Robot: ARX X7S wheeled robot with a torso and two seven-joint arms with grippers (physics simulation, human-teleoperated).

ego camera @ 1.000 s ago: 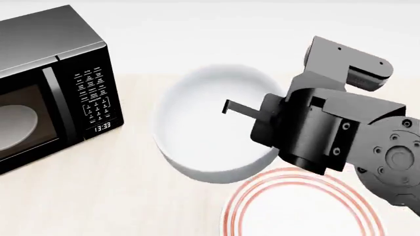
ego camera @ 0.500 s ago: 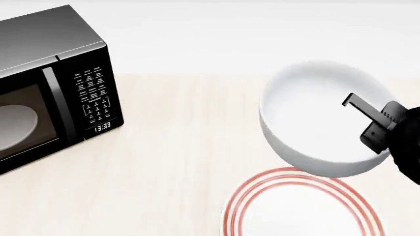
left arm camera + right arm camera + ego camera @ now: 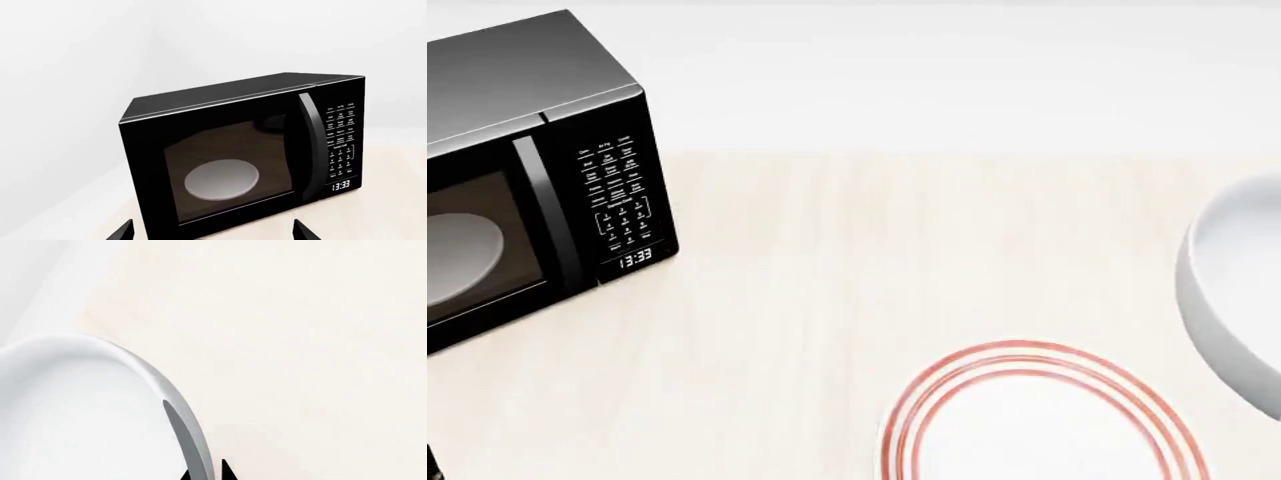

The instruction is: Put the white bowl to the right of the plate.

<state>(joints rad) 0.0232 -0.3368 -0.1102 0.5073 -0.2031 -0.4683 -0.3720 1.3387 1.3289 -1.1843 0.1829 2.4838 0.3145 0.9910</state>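
Note:
The white bowl (image 3: 1228, 300) shows at the right edge of the head view, cut off by the frame, beyond and to the right of the plate (image 3: 1041, 420), which has red-orange rings and lies at the bottom. In the right wrist view my right gripper (image 3: 205, 474) is shut on the bowl's rim (image 3: 177, 405), one fingertip inside the wall and one outside. The right arm is out of the head view. In the left wrist view my left gripper (image 3: 212, 232) is open and empty, its tips wide apart in front of the microwave.
A black microwave (image 3: 534, 170) stands at the left on the light wooden table (image 3: 827, 300), door shut, clock reading 13:33; it also fills the left wrist view (image 3: 247, 150). A pale disc (image 3: 220, 179) shows through its door.
My right gripper has carried the white bowl to the right, from behind the plate to the head view's right edge. The right arm has left the head view. The plate and microwave have not moved.

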